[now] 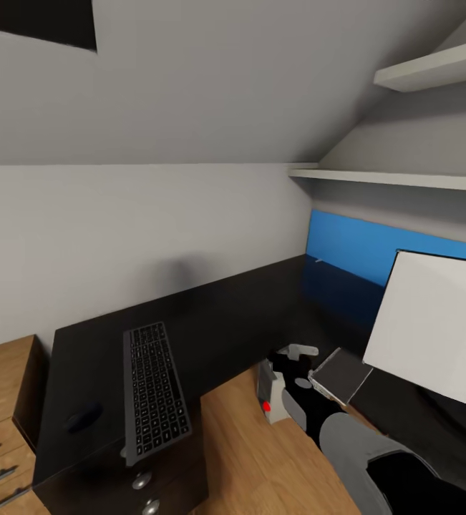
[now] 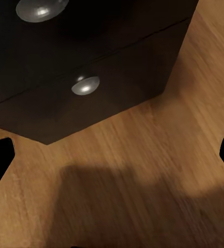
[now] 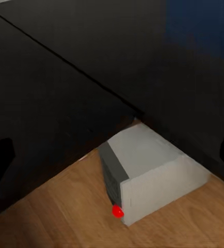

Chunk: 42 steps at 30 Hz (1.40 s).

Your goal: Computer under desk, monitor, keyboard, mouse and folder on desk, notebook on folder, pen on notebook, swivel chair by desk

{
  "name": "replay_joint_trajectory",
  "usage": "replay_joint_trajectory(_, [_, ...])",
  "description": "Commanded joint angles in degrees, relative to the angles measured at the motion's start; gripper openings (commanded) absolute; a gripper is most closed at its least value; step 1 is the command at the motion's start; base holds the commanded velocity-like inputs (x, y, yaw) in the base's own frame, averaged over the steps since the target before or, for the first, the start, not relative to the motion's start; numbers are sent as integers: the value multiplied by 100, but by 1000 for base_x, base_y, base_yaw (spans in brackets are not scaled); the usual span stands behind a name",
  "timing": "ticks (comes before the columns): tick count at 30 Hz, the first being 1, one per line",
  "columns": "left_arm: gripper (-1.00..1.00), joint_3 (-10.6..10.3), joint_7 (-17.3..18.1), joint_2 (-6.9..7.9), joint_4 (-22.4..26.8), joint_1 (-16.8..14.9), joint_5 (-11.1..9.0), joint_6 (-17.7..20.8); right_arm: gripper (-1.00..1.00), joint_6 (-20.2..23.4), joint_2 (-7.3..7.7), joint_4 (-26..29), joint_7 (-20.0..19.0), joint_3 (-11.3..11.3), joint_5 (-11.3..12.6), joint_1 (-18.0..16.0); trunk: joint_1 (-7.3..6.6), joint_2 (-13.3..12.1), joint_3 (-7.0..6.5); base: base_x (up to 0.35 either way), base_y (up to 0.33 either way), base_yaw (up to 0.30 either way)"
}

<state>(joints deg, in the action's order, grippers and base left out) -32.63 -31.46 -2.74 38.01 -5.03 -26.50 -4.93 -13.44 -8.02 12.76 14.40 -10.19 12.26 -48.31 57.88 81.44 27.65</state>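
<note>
Black desk (image 1: 211, 315) had the keyboard (image 1: 154, 390) near left, computer (image 3: 148, 173) tucked underneath, monitor (image 1: 433, 322) crowding the right; both grippers sat spread.

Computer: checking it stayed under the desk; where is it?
The computer stands on the wooden floor at the desk edge's inner corner, right of the keyboard.

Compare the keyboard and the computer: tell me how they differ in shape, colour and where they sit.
The keyboard is slim and flat with dark keys; the computer is a light grey box with a red dot low on its front. The keyboard lies on the desk, one end poking past its front edge; the computer stands on the wooden floor, partly under the desk. Neither is held.
</note>
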Motion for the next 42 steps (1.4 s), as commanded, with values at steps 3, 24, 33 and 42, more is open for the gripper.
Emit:
replay_joint_trajectory(3, [100, -39, -36, 3, -37, -7, -59, -43, 100, -25, -91, -9, 19, -82, 27, 49, -3, 4, 6, -265, 0, 0])
replay_joint_trajectory(24, [100, -42, -36, 2, -74, -7, -57, -45, 100, -38, -198, -55, -190, -132, 41, 306, -3, 4, 6, -246, 0, 0])
replay_joint_trajectory(33, [100, -43, -36, -6, -63, -7, -49, -54, 100, -36, -198, -153, -327, -105, 982, 313, -3, 4, 6, -16, 0, 0])
replay_joint_trajectory(42, [100, -31, -42, -4, 125, -7, -54, -68, 100, -36, -198, -158, -825, -73, 2798, 313, -3, 4, 6, 0, 0, 0])
